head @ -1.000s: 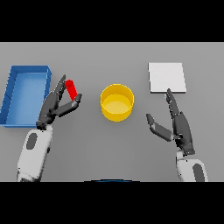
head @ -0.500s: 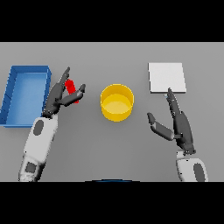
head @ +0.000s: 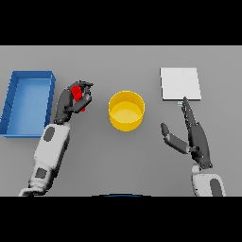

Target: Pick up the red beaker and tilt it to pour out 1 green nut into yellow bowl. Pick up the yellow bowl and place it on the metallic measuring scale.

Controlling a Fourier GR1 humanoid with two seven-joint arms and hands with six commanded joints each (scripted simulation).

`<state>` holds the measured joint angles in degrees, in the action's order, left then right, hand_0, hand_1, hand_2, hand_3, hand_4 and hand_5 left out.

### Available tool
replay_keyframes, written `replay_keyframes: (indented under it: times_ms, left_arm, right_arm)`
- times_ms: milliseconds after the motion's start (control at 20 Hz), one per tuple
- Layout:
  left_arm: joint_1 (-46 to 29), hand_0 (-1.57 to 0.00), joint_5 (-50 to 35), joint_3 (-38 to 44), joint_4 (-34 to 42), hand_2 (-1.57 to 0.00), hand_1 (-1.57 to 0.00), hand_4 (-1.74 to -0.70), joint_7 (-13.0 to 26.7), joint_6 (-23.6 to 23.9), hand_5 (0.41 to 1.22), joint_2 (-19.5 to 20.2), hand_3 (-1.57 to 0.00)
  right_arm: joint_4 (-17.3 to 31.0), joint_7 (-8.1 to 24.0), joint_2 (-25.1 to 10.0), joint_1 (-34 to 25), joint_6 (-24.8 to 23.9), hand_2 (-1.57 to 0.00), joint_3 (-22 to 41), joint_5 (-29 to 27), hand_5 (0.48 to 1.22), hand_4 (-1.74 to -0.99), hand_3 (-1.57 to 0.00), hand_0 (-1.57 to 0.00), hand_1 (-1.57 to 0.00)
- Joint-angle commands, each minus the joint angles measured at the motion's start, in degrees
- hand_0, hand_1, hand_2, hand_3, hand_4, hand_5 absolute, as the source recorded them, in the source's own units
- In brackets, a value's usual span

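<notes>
Red beaker (head: 77, 96): one, gripped in the left robot hand, between the blue tray and the yellow bowl; mostly hidden by dark fingers, so upright or tilted cannot be told.
Left robot hand (head: 71, 101): fingers and thumb curled round the red beaker, left of the bowl, just right of the tray's right wall.
Yellow bowl (head: 126, 110): one, standing on the worktop near the middle, apart from both hands; inside looks plain yellow.
Green nut: none made out anywhere in view.
Measuring scale (head: 180, 83): one, a pale square plate lying flat at the upper right, well apart from the bowl.
Right robot hand (head: 194, 137): open, fingers straight and pointing up toward the scale's lower edge, thumb spread to the left, holding nothing.
Blue tray (head: 11, 96): one, rectangular, at the far left.
Worktop (head: 123, 160): one grey surface carrying the bowl, scale and tray.
</notes>
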<state>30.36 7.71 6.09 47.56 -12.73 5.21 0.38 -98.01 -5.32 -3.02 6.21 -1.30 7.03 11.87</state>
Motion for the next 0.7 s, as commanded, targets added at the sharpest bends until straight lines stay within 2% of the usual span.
replay_keyframes:
  times_ms: [0,100,200,250,350,450,650]
  left_arm:
    - [0.85,-0.76,1.63,-0.78,-0.5,-0.84,-0.78,-1.52,0.7,1.98,0.999,-0.35,-0.88]
    - [0.37,-1.05,3.64,-2.18,0.18,-1.11,-1.07,-1.59,0.09,2.88,1.079,-0.04,-1.06]
    - [0.11,-1.24,3.51,-2.93,0.79,-1.27,-1.25,-1.64,0.24,2.56,1.13,-0.59,-1.15]
    - [0.34,-1.3,3.61,-3.11,0.52,-1.33,-1.31,-1.6,0.34,2.67,1.148,-0.65,-1.24]
    - [0.56,-1.4,3.68,-2.98,0.68,-1.42,-1.41,-1.54,0.84,2.61,1.174,-0.33,-1.36]
    - [0.79,-1.46,0.43,-1.42,1.48,-1.47,-1.47,-1.61,-0.98,-0.15,1.165,-0.07,-1.43]
    - [1.04,-1.53,-4.21,-0.58,5.66,-1.53,-1.53,-1.69,-0.04,-3.08,1.14,0.34,-1.52]
  right_arm:
    - [-0.52,0.99,0.23,-0.58,-0.11,0.0,0.0,-0.18,0.648,-1.239,0.0,0.0,0.0]
    - [-0.26,1.52,-0.24,-1.2,0.15,0.0,-0.55,-0.72,0.648,-1.239,0.0,0.0,0.0]
    - [-0.14,0.51,0.13,-0.7,0.3,0.0,-0.01,-0.47,0.65,-1.242,0.0,0.0,0.0]
    - [-0.43,0.56,0.66,-1.08,0.51,0.0,0.01,-1.23,0.647,-1.25,0.0,0.0,0.0]
    - [-0.67,1.28,0.79,-1.37,0.42,0.0,0.13,-1.16,0.644,-1.255,0.0,0.0,0.0]
    - [-0.54,0.45,0.97,-0.17,-0.05,0.0,0.67,-0.06,0.642,-1.245,0.0,0.0,0.0]
    - [-0.12,-0.09,-0.05,-0.48,0.0,0.0,0.11,0.18,0.644,-1.236,0.0,0.0,0.0]
